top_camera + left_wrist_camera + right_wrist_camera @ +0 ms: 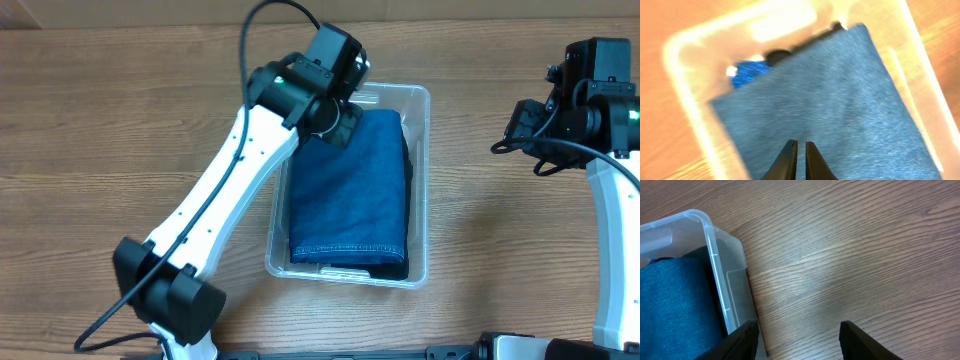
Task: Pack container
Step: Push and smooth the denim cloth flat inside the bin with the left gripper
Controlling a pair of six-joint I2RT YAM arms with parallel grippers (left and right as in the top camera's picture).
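The clear plastic container (420, 180) sits mid-table and holds folded blue denim (355, 190) over something dark. My left gripper (342, 125) is shut and empty, hovering over the far left part of the denim inside the container. In the left wrist view the shut fingers (801, 146) are just above the denim (840, 100), with the container rim (685, 80) around it. My right gripper (520, 125) is open and empty, above bare table right of the container. In the right wrist view its fingers (799, 330) are spread beside the container's corner (715, 245).
The wooden table (120, 120) stretches left and right of the container. A small bright blue item (747, 72) shows under the denim at the container's far end. The left arm's white links (215, 195) cross the table diagonally to its base at the front left.
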